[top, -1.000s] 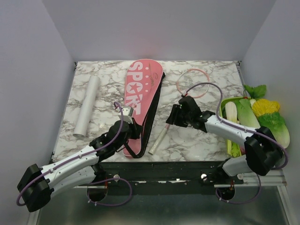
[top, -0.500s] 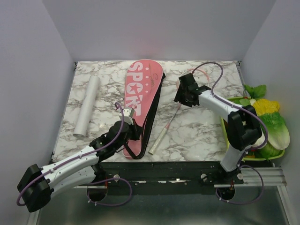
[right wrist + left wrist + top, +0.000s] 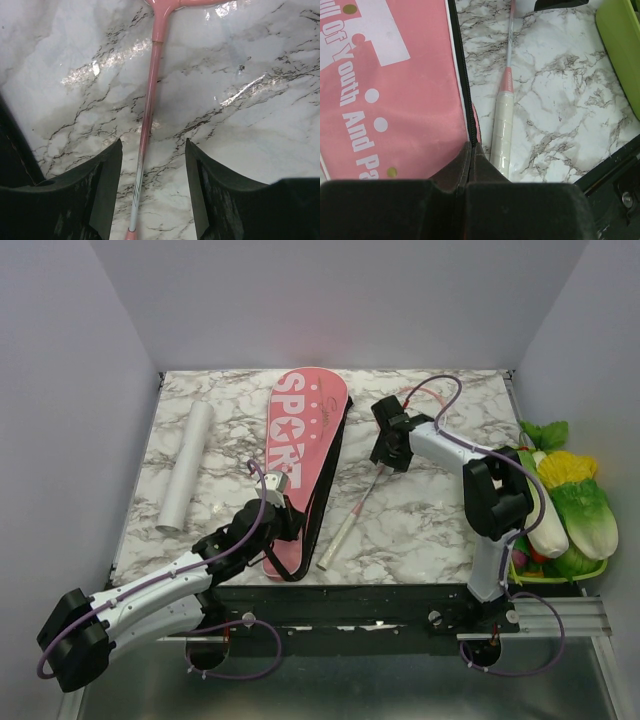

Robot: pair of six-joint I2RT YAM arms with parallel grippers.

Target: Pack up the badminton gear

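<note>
Moved since earlier: the right gripper (image 3: 384, 460) has been carried from mid-table to the far side, over the racket (image 3: 349, 522); the left arm, bag and tube are seen unchanged.
Top view, racket: laid flat on the table (image 3: 430, 525), its long axis running from the handle at near-left to the pink head at far-right.
Top view, bag and tube: the pink bag (image 3: 298, 435) lies just left of the racket, roughly parallel to it; the white tube (image 3: 187, 465) lies well apart at far left.
Top view, left gripper (image 3: 284, 514): held above the table at the bag's near right edge.
Left wrist view, left gripper (image 3: 471, 152): closed tight, apparently pinching the black zip edging of the pink bag (image 3: 385, 90), though the pinch itself is hidden by the fingers. The racket (image 3: 502, 115) handle lies just right of it.
Right wrist view, right gripper (image 3: 152, 150): held moderately wide and empty, with the racket (image 3: 148, 100) shaft directly below, running between the fingers just short of the head's fork.
Deciding relation: the shaft is crossed squarely by the closing line, so a straight descent is judged sufficient. The right arm is nearer the shaft.
</note>
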